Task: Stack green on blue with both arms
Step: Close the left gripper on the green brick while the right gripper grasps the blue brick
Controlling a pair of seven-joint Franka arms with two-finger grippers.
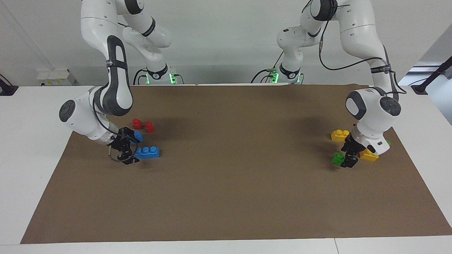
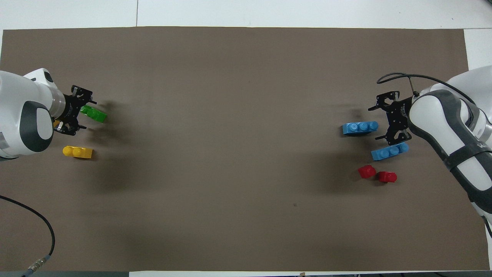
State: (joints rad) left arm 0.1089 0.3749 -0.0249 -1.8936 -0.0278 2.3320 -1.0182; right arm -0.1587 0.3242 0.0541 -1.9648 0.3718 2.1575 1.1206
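While my left gripper (image 1: 348,159) stood low beside a green brick (image 1: 338,158), grip unreadable, my right gripper (image 1: 126,155) spread open beside a blue brick (image 1: 147,152).

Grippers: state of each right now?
Left gripper: down at small bright-green plastic brick; grip cannot be told.
Right gripper: beside long bright-blue plastic brick; open.

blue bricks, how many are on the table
2, both at the right arm's end. One blue brick lies farther from the robots; the other blue brick lies nearer, beside the red bricks. None looks hidden.
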